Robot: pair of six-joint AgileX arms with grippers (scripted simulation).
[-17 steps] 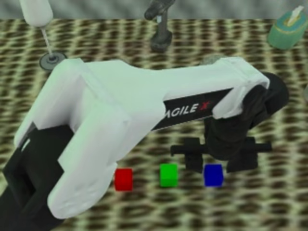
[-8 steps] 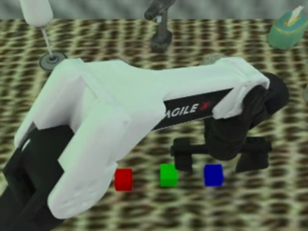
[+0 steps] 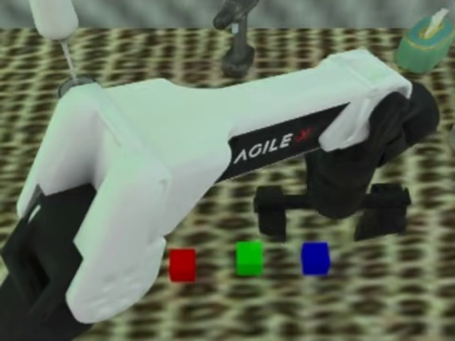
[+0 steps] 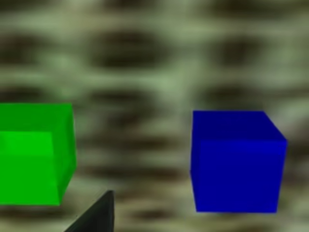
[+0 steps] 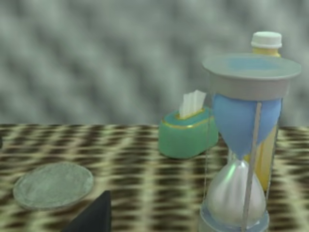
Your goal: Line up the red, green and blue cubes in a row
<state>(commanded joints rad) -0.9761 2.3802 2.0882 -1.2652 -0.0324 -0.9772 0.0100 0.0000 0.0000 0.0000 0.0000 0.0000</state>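
The red cube [image 3: 183, 264], green cube [image 3: 249, 258] and blue cube [image 3: 315, 258] rest on the patterned table in one straight row near the front, evenly spaced. My left gripper [image 3: 328, 217] hovers just behind and above the blue cube, open, with its two dark fingers [image 3: 271, 213] spread wide and holding nothing. The left wrist view looks down on the green cube [image 4: 34, 154] and blue cube [image 4: 236, 162], with one fingertip [image 4: 99, 215] at the edge. My right gripper [image 5: 137, 212] is outside the top view; it is open and parked near the table's right side.
A stemmed glass [image 3: 53, 18], a dark stand [image 3: 238, 46] and a teal tissue box [image 3: 425, 42] line the back edge. Near the right gripper stand an hourglass [image 5: 246, 145], a yellow bottle [image 5: 266, 41] and a grey round disc [image 5: 53, 184].
My left gripper spread its fingers wide around the blue cube, then rose and drew back from it. The three cubes have not moved.
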